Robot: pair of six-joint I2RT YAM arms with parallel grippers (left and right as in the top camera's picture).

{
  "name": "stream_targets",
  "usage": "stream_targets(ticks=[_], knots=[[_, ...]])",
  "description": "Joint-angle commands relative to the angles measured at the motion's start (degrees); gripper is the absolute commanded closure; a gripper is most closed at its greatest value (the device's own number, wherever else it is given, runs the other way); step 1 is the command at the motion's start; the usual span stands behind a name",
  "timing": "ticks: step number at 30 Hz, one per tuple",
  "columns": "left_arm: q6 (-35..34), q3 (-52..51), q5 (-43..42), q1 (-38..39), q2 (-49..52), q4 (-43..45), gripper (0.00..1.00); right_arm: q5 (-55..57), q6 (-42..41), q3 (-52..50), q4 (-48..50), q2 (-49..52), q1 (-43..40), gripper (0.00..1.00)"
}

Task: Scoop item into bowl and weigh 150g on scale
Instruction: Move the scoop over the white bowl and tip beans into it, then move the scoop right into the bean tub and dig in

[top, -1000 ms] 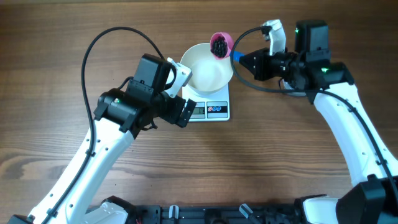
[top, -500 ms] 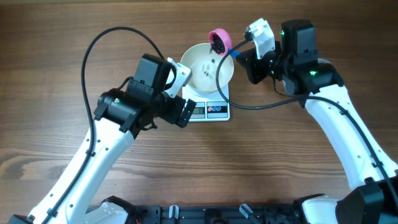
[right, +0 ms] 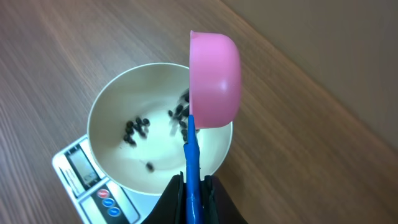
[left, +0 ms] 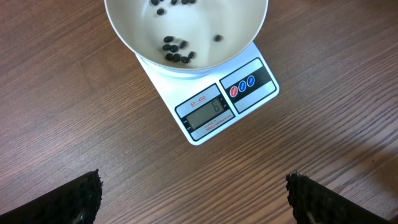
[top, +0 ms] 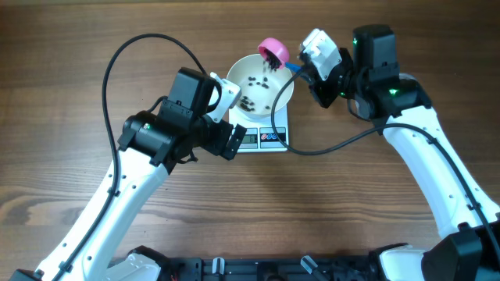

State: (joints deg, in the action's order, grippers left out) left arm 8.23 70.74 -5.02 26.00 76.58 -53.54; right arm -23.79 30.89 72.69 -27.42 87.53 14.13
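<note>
Few beads [left: 176,53] lie in bowl [left: 242,31], which sits on scale [left: 205,127] so the weight reads as it fills. Right fingers [right: 213,200] pinch the scoop [right: 214,81] by its handle, cup tipped over the rim to dump, some beads mid-fall. Left fingers [left: 78,199] spread wide, holding nothing, above bench [left: 74,112] and off the scale. Looks far short of 150 g.
</note>
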Motion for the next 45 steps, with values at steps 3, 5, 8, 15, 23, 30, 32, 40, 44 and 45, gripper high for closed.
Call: stream_targets(ticks=[3, 5, 8, 15, 23, 30, 32, 40, 44, 45], knots=[[-0.6, -0.6, -0.9, 0.2, 0.2, 0.2, 0.0, -0.9, 6.7, 1.3, 0.0, -0.9, 0.3, 0.96], [-0.6, -0.6, -0.9, 0.2, 0.2, 0.2, 0.0, -0.9, 6.6, 1.3, 0.0, -0.9, 0.3, 0.96], [-0.6, -0.6, -0.9, 0.2, 0.2, 0.2, 0.0, -0.9, 6.7, 1.3, 0.0, -0.9, 0.3, 0.96], [-0.6, -0.6, -0.9, 0.2, 0.2, 0.2, 0.0, -5.4, 5.1, 1.3, 3.0, -0.9, 0.7, 0.95], [-0.6, -0.6, -0.9, 0.2, 0.2, 0.2, 0.0, -1.3, -12.7, 1.3, 9.7, -1.5, 0.4, 0.96], [-0.6, -0.6, -0.9, 0.2, 0.2, 0.2, 0.0, 30.1, -26.4, 1.3, 12.2, -6.8, -9.6, 0.96], [-0.6, -0.6, -0.9, 0.2, 0.2, 0.2, 0.0, 32.8, -26.1, 1.3, 8.5, -7.9, -14.6, 0.96], [-0.6, -0.6, -0.9, 0.2, 0.2, 0.2, 0.0, 26.9, -15.3, 0.5, -16.5, -7.1, -24.1, 0.96], [-0.6, -0.6, -0.9, 0.2, 0.2, 0.2, 0.0, 23.9, -14.4, -1.1, -18.6, -7.0, -24.3, 0.96], [-0.6, -0.6, -0.9, 0.2, 0.2, 0.2, 0.0, 22.0, -14.4, -1.2, -19.0, -6.6, -24.3, 0.96]])
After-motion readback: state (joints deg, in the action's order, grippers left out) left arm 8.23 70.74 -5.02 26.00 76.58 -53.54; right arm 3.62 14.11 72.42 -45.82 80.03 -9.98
